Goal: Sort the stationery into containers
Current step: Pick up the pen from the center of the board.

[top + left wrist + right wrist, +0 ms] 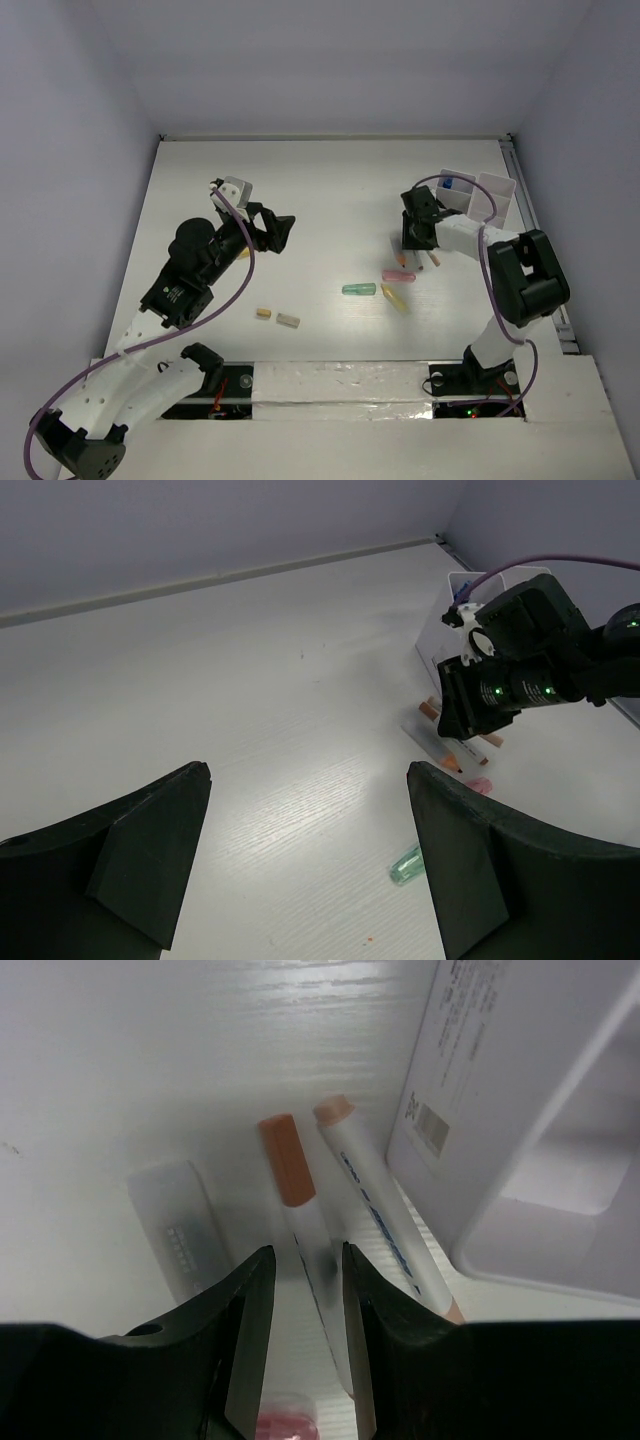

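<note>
My right gripper (416,238) is low over the table beside the white organizer tray (492,190). In the right wrist view its jaws (308,1260) are narrowly open and straddle a white pencil with an orange end (290,1165). A second white pencil with blue print (385,1215) lies beside it against the tray wall (470,1090). A pink marker (396,275), a green marker (358,290) and a yellow marker (394,298) lie near the right gripper. My left gripper (272,232) is open and empty above bare table (310,820).
A yellow eraser (263,313) and a grey eraser (288,320) lie near the front left. A blue-capped item (447,183) stands in the tray. A clear marker with an orange tip lies left of the pencils. The green marker (407,865) shows beside my left gripper's right finger.
</note>
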You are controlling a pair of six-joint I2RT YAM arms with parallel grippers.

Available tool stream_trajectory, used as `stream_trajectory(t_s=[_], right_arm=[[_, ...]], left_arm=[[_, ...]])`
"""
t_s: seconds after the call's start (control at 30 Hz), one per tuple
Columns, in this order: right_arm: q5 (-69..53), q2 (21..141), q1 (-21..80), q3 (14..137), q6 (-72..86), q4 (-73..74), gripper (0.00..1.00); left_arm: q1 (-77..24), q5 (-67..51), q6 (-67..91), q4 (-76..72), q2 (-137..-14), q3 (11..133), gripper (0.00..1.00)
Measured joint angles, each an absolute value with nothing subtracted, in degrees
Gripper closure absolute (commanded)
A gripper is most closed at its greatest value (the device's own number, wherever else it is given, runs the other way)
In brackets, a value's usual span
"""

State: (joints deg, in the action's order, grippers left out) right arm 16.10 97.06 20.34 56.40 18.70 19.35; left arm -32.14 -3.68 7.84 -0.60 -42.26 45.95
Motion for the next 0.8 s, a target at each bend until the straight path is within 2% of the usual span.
stream_trajectory(t_s=[0.1,0.2,0.23,0.27,0.3,0.37,0.43,0.5,0.7,0.77,0.8], right_arm=[[16.3,98.8,20.3,57.8,18.4,19.3,0.63],[16.3,100.2,20.3,59.3,18.0,19.0,0.74],[16.2,100.7,20.3,59.9,17.7,19.1,0.82],[16.1,101.0,20.3,60.3,17.7,19.1,0.83],[16.0,101.4,20.3,60.8,17.8,19.2,0.83],[15.6,102.1,20.3,61.7,17.6,19.2,0.75],[15.3,102.6,20.3,62.4,17.5,19.4,0.64],[15.1,103.2,20.3,63.2,17.2,19.7,0.63],[14.5,105.4,20.3,66.1,16.6,20.5,0.65],[14.5,106.0,20.3,66.9,16.4,20.5,0.74],[14.5,106.5,20.3,67.5,16.2,20.5,0.81]], left_arm=[[-32.1,-3.7,7.8,-0.6,-42.3,45.9,0.23],[-32.1,-3.7,7.8,-0.6,-42.3,45.9,0.23],[-32.1,-3.7,7.8,-0.6,-42.3,45.9,0.23],[-32.1,-3.7,7.8,-0.6,-42.3,45.9,0.23],[-32.1,-3.6,7.8,-0.6,-42.3,45.9,0.23],[-32.1,-3.6,7.8,-0.6,-42.3,45.9,0.23],[-32.1,-3.6,7.8,-0.6,-42.4,45.9,0.23],[-32.1,-3.6,7.8,-0.6,-42.4,45.9,0.23],[-32.1,-3.6,7.8,-0.6,-42.6,45.9,0.23],[-32.1,-3.6,7.8,-0.6,-42.7,45.8,0.23],[-32.1,-3.6,7.8,-0.6,-42.7,45.8,0.23]])
